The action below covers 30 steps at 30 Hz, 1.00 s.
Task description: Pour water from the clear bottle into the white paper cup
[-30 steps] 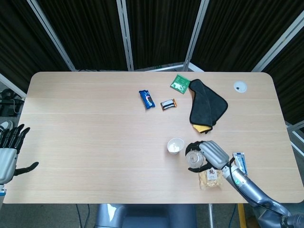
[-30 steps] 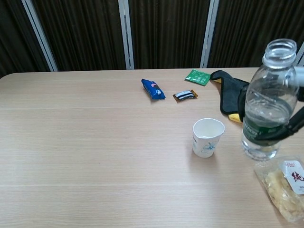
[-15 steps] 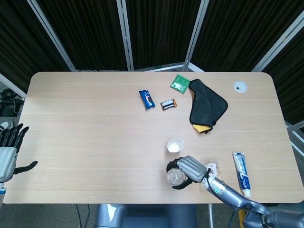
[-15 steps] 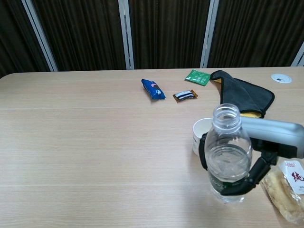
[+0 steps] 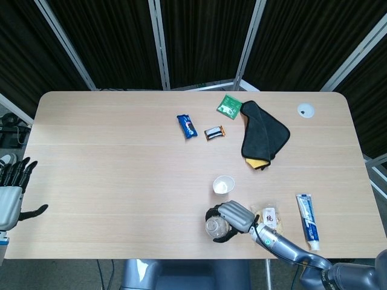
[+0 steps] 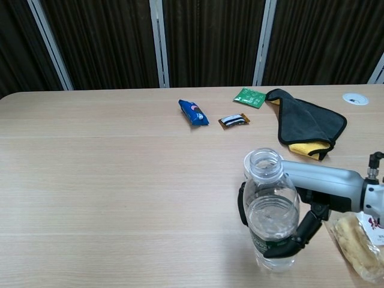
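1. Seen from the head camera: right hand (image 5: 233, 215) grasping clear, uncapped plastic bottle (image 5: 214, 226) upright, just nearer than white paper cup (image 5: 223, 185); left hand (image 5: 13, 192) released, off pale wooden table (image 5: 109, 163).
2. From chest camera: tilting could overshoot cup (image 6: 249, 163), mostly hidden behind bottle (image 6: 268, 219); dark curtains (image 6: 210, 42) behind.

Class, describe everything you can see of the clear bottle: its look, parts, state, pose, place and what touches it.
The bottle is clear ribbed plastic, uncapped, with a dark green label band low on its body. It is partly filled with water. It stands upright near the table's front edge, nearer the robot than the cup. The right hand grips it round the middle, fingers wrapping both sides.
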Available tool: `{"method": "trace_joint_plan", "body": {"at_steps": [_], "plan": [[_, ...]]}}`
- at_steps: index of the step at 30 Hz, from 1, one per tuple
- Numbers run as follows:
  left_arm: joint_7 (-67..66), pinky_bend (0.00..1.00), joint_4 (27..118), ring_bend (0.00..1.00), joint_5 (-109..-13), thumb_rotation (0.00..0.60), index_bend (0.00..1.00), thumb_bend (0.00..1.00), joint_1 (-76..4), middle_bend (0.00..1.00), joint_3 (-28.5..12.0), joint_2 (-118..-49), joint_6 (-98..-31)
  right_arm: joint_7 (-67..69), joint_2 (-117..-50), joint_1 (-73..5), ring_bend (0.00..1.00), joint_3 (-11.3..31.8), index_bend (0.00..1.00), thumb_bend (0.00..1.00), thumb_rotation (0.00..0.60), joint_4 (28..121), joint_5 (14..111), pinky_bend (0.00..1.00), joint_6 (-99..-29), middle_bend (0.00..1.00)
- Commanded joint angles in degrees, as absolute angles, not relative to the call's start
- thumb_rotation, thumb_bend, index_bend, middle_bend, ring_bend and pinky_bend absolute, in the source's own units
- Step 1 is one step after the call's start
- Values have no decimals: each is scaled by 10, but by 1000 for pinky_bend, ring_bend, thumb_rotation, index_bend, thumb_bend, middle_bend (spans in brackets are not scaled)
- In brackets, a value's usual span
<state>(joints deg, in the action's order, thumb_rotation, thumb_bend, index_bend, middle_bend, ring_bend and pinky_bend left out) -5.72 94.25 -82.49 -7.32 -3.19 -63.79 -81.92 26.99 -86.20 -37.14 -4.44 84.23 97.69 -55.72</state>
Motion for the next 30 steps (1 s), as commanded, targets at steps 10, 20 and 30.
{"method": "trace_joint_plan", "body": {"at_steps": [10, 20, 30], "plan": [[-61, 0, 945, 0, -823, 600, 0, 0, -74, 0, -31, -638, -817, 313, -880, -366, 409, -65, 390, 229, 600, 795, 989, 399, -585, 470], [-60, 0, 947, 0, -823, 600, 0, 0, -74, 0, -30, -636, -815, 327, -877, -364, 233, -83, 253, 18, 600, 779, 999, 264, -597, 307], [-58, 0, 949, 0, -824, 600, 0, 0, -74, 0, -28, -634, -815, 341, -859, -357, 166, -92, 127, 0, 600, 769, 1003, 230, -623, 231]]}}
